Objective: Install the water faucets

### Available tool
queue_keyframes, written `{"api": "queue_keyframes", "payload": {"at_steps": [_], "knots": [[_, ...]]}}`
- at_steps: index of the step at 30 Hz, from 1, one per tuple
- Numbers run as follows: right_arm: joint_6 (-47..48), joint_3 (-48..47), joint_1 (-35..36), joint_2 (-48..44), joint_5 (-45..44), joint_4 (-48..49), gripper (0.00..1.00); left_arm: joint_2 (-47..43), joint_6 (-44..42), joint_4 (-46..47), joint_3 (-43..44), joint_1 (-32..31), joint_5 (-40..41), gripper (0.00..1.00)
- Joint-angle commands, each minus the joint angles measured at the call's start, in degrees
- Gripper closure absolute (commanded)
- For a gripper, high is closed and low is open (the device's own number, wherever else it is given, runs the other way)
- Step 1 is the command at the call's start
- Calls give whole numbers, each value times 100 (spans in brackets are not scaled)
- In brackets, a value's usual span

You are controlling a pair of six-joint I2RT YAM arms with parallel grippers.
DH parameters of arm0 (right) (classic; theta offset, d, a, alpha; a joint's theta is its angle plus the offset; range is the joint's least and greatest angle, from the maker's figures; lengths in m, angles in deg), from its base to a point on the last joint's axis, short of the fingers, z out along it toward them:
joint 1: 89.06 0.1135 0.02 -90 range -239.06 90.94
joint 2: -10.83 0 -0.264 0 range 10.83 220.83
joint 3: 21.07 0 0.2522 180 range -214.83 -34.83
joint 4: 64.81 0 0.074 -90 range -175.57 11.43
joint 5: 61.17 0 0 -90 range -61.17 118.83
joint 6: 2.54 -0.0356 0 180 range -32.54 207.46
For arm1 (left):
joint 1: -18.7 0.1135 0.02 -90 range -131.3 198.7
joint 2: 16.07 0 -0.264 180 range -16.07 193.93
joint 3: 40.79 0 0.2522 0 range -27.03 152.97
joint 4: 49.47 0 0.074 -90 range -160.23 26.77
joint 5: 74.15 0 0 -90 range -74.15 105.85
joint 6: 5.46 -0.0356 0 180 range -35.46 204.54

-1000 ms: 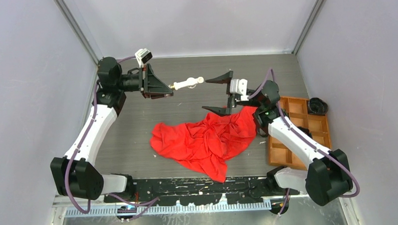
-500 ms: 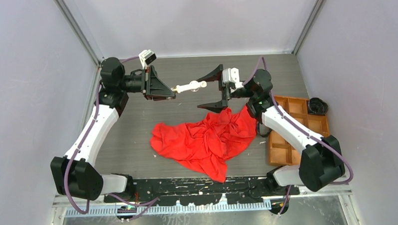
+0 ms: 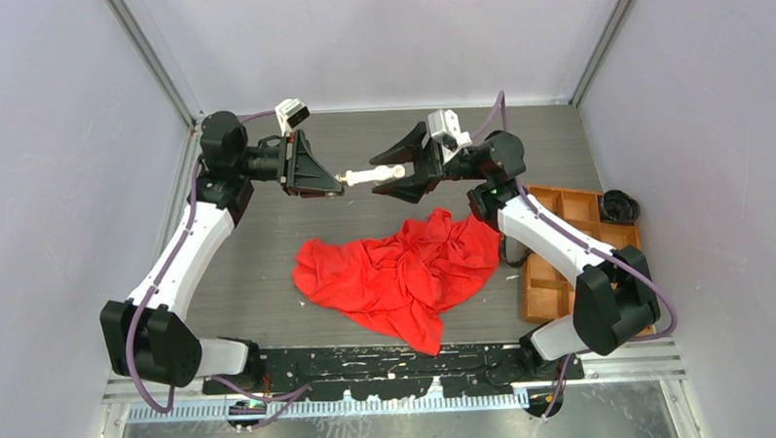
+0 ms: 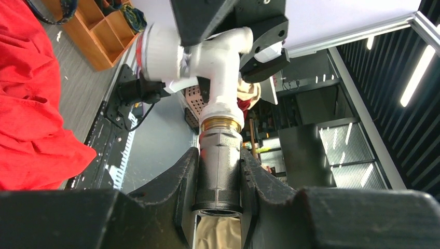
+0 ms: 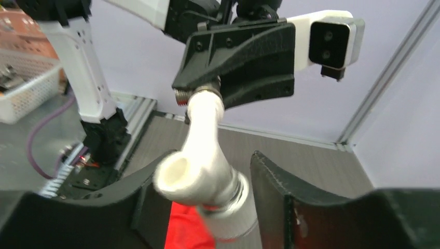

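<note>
One water faucet [image 3: 373,174] is held in mid-air above the table [image 3: 268,233], beyond the red cloth [image 3: 396,272]. My left gripper [image 3: 336,182] has its jaws pinching the grey fitting [image 4: 220,155], with the tap's brassy thread [image 4: 220,124] seated at its mouth. My right gripper [image 3: 378,176] has its jaws straddling the knob end [image 5: 228,205]; I cannot tell whether they press it. I judge the parts mated and the tightening outstanding
</note>
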Motion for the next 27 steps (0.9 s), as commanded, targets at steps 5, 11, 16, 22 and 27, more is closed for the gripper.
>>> {"api": "queue_keyframes", "payload": {"at_steps": [5,11,16,22,27], "knots": [[-1331,-616,89,184,-62,-600,90,225,-237,150,428,2,-284,100],[-2600,-537,58,-111,-830,-1436,100,384,-611,126,497,8,-59,100],[-4163,-1675,-256,238,-1299,-4286,100,708,-2551,-1487,986,69,683,100],[-7887,-851,-435,477,-1261,-1309,85,1116,-3442,-1943,1253,105,2379,100],[-8589,-816,-480,432,-1530,-880,27,901,-3718,-1440,964,107,2988,100]]}}
